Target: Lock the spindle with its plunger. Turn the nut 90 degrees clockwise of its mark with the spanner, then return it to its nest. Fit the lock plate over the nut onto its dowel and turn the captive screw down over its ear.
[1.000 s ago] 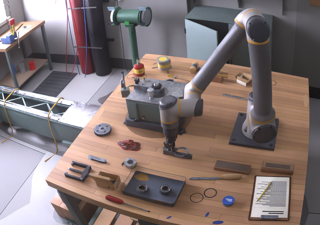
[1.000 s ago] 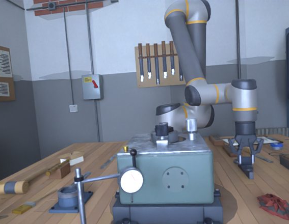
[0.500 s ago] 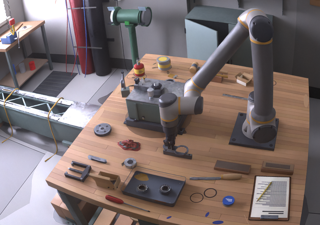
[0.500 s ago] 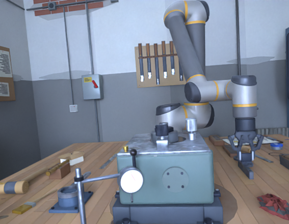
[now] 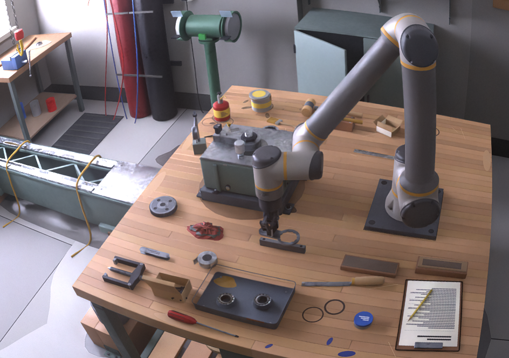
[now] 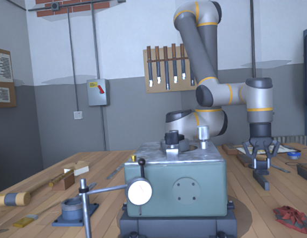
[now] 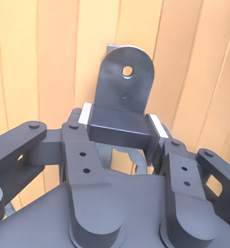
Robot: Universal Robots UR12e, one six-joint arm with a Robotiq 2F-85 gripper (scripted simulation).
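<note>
The lock plate (image 5: 287,236) (image 7: 124,80), a grey steel piece with a ring at one end and a rounded ear with a small hole at the other, sits over its dark nest bar (image 5: 282,244) (image 6: 261,179) on the bench in front of the spindle housing (image 5: 238,163) (image 6: 174,179). On top of the housing stand the nut (image 5: 248,135) (image 6: 171,137), a silver plunger knob (image 5: 239,147) (image 6: 203,134) and a small brass dowel (image 6: 133,157). The spanner is not something I can pick out. My gripper (image 5: 269,227) (image 6: 260,165) (image 7: 123,127) is closed on the lock plate's raised middle block.
A dark tray (image 5: 245,299) with two bearings lies near the front edge. A red rag (image 5: 205,230) lies left of the gripper, a file (image 5: 343,282) and two sharpening stones (image 5: 369,265) to the right. A dial gauge (image 6: 139,191) on a stand faces the housing.
</note>
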